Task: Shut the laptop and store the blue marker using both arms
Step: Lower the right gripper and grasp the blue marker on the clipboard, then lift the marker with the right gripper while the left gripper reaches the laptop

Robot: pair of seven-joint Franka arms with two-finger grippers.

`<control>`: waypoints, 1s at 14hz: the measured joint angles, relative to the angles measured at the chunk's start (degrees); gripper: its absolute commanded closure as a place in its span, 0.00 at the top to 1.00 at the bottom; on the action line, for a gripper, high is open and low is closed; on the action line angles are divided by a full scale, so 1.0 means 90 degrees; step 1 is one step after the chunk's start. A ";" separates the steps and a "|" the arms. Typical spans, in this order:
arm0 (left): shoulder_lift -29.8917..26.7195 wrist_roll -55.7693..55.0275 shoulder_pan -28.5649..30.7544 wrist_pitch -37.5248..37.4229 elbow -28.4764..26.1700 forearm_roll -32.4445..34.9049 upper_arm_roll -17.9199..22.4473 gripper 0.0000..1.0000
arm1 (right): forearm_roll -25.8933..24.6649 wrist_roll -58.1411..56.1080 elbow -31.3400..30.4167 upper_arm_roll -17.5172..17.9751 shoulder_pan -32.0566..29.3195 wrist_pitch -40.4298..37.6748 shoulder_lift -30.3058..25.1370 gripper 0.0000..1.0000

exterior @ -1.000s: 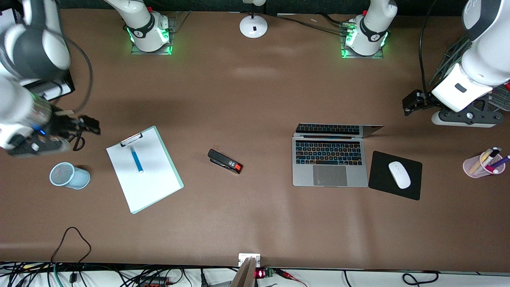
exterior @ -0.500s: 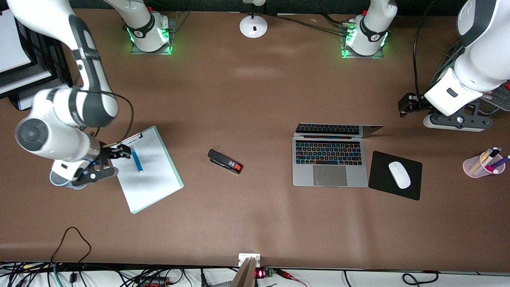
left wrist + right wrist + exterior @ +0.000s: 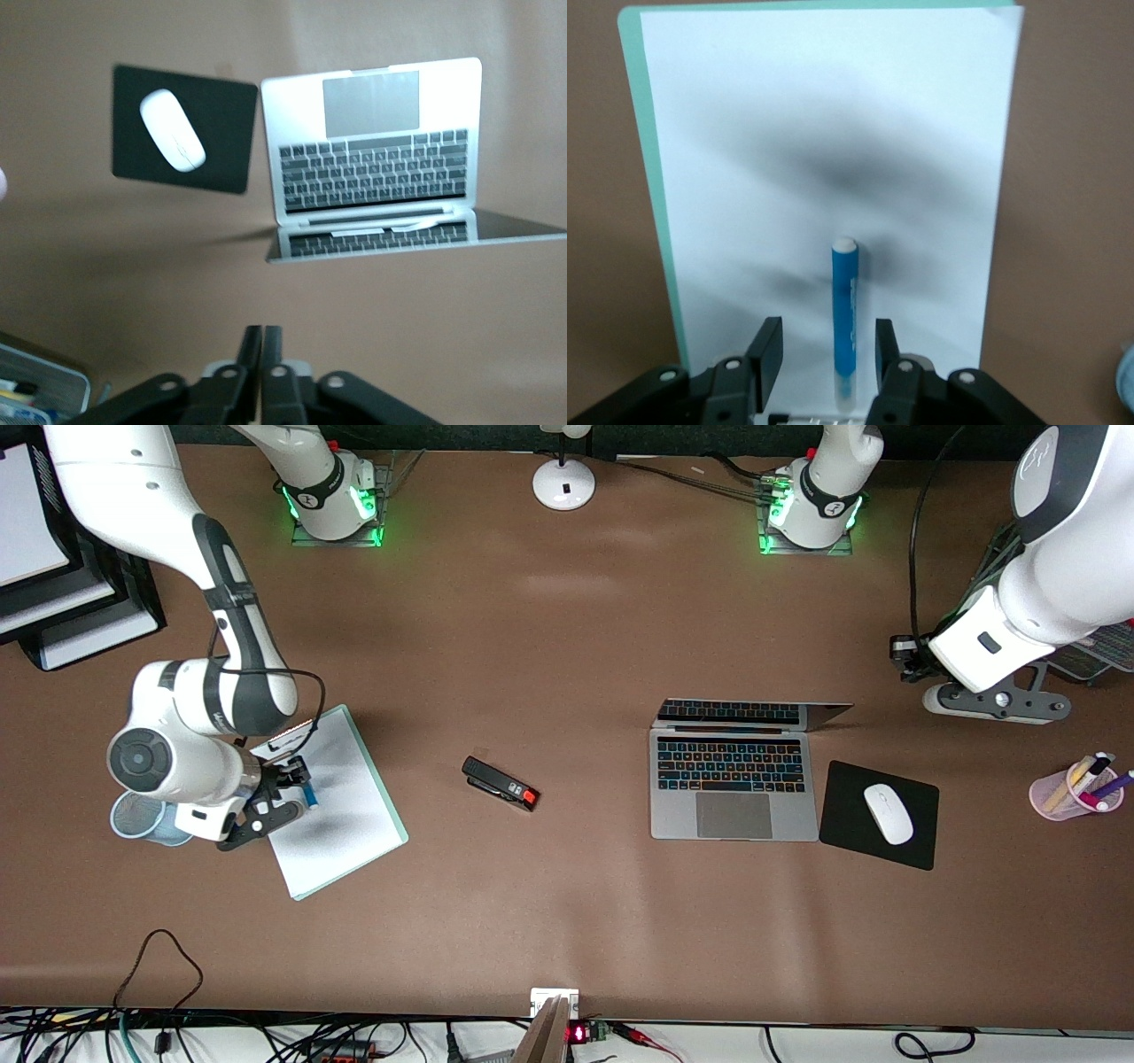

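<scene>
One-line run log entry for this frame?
right gripper: open, hovering above blue marker on clipboard | left gripper: shut, hovering above table | laptop: open

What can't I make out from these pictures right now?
- Front view: the right claw covers most of the short bright-blue marker on the white paper clipboard.
- Front view: the left claw is partly hidden by its white arm.
- Left wrist view: the open silver-grey laptop has its screen edge-on, display unreadable.
</scene>
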 measured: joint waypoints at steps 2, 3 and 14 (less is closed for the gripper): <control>0.0009 -0.0295 -0.0026 -0.0248 -0.0001 -0.0083 -0.0135 0.00 | 0.0000 -0.0239 0.0000 0.0000 0.0023 0.0178 0.0166 0.46; 0.0009 -0.0581 -0.0042 -0.0322 -0.0005 -0.0124 -0.0261 0.00 | -0.0003 -0.0303 0.0000 0.0000 0.0032 0.0259 0.0233 0.43; -0.0849 -0.1598 -0.0078 0.0990 -0.2164 -0.0732 -0.1042 0.00 | -0.0142 -0.0427 0.0001 -0.0010 0.0064 0.0819 0.0581 0.32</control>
